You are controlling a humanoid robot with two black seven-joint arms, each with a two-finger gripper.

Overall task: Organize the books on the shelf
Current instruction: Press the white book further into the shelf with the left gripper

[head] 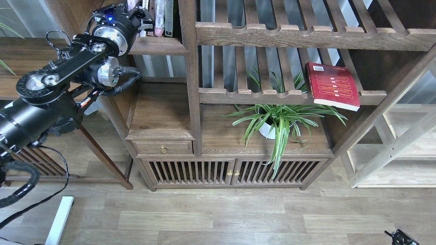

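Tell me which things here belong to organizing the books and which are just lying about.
Job: red book lying on the slatted rack; upright books; dark shelf; left gripper.
Lying about: potted plant; cabinet drawer; pale rack.

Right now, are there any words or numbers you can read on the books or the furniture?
None can be read.
Red paperback book lying on the slatted wooden rack: yellow lines of text and a white barcode label, all too small to read.
Upright books on the dark brown wooden shelf at the top left: marks on the spines, too blurred to read.
Wooden cabinet: no writing visible.
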